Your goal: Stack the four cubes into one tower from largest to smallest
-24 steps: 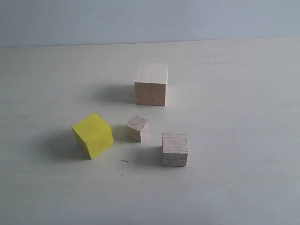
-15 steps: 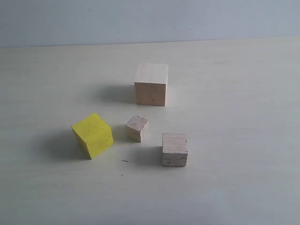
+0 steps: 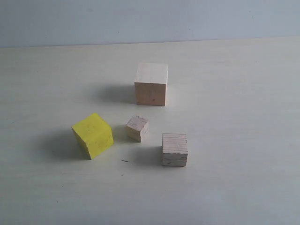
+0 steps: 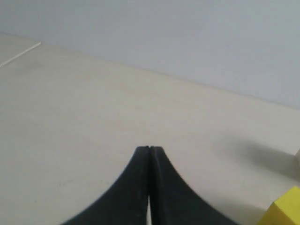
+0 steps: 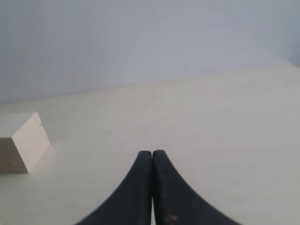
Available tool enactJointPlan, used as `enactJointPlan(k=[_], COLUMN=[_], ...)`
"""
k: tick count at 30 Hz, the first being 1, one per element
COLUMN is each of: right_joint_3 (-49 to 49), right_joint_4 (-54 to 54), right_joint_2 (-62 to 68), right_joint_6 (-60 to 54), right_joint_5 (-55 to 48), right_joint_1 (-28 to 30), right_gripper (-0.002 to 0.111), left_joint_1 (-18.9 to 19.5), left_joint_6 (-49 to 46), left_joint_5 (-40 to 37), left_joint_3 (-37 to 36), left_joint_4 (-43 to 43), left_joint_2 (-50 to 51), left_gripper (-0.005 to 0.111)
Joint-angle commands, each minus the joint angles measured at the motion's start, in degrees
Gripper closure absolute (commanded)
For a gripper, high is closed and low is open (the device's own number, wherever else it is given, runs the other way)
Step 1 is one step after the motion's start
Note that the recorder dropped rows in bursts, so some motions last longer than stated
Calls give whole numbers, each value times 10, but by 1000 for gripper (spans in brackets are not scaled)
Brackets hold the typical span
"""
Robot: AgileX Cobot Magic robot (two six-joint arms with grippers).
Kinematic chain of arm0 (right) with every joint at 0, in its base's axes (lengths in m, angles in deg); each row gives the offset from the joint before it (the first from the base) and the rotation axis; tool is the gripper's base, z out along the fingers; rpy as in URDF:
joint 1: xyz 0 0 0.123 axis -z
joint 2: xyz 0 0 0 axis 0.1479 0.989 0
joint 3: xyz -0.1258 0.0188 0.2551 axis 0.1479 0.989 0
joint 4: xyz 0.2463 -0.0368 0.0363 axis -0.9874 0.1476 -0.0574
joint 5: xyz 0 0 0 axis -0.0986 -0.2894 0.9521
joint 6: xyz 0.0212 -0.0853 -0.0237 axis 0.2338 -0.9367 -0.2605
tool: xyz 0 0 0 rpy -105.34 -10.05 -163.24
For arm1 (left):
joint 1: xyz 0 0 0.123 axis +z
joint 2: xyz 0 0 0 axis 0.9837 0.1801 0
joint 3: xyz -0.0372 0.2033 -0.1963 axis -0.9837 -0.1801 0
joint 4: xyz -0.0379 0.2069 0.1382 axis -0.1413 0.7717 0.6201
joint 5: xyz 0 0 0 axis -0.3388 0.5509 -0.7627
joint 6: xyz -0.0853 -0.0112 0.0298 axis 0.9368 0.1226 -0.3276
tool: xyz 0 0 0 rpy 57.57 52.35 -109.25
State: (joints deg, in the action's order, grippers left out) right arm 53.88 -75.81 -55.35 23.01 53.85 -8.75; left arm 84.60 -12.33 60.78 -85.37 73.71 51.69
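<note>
Left gripper (image 4: 149, 150): jaws pressed together, empty. Right gripper (image 5: 152, 153): same, closed on nothing. The four cubes sit apart on the table (image 3: 243, 122), unstacked. In the exterior view, largest pale cube (image 3: 151, 84) at back, yellow cube (image 3: 93, 135) front-left and turned corner-on, smallest cube (image 3: 137, 128) in the middle, layered-grain cube (image 3: 175, 149) front-right.

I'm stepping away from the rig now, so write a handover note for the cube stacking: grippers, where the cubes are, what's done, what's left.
Left gripper: shut, empty.
Right gripper: shut, empty.
In the exterior view, four cubes sit apart on the table: largest pale cube at the back, yellow cube front left, smallest cube in the middle, layered-grain cube front right.
Done: nothing stacked.
Left: yellow onto largest, then layered-grain, then smallest.
</note>
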Motion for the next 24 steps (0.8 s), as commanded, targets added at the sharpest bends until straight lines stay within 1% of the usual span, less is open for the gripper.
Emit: enactJointPlan(k=[1, 4, 9, 12, 14, 17, 18, 19, 20, 22, 23, 24], right_joint_3=[1, 1, 1, 1, 1, 1, 1, 0, -10, -45, -95, -117], right_joint_4=[-2, -2, -2, -2, -2, -10, -21, -28, -30, -32, -30, -25], right_joint_2=[-4, -4, -4, -4, -4, -4, -4, -4, -4, 0, 31, 52], right_joint_6=[-1, -1, -1, -1, -1, -1, 5, 21, 31, 35, 44, 46], right_joint_5=[116, 162, 168, 193, 234, 353, 393, 410, 411, 380, 337, 325], right_joint_1=[2, 2, 2, 2, 2, 2, 2, 2, 2, 2, 2, 2], right_gripper=[108, 108, 108, 108, 108, 108, 108, 108, 108, 108, 108, 108], left_joint_1=[-4, -4, -4, -4, -4, -4, -4, -4, -4, -4, -4, -4], left_joint_6=[2, 3, 3, 3, -13, -26, -21, -20, -20, -19, -18, -21], left_joint_5=[108, 133, 133, 133, 156, 221, 232, 232, 229, 224, 223, 221], left_joint_3=[0, 0, 0, 0, 0, 0, 0, 3, 16, 46, 83, 106], left_joint_4=[0, 0, 0, 0, 0, 0, 0, 0, 0, 0, 0, 1], left_joint_2=[-4, -4, -4, -4, -4, -4, -4, -4, -4, 0, 30, 51], left_gripper=[107, 107, 107, 107, 107, 107, 107, 107, 107, 107, 107, 107])
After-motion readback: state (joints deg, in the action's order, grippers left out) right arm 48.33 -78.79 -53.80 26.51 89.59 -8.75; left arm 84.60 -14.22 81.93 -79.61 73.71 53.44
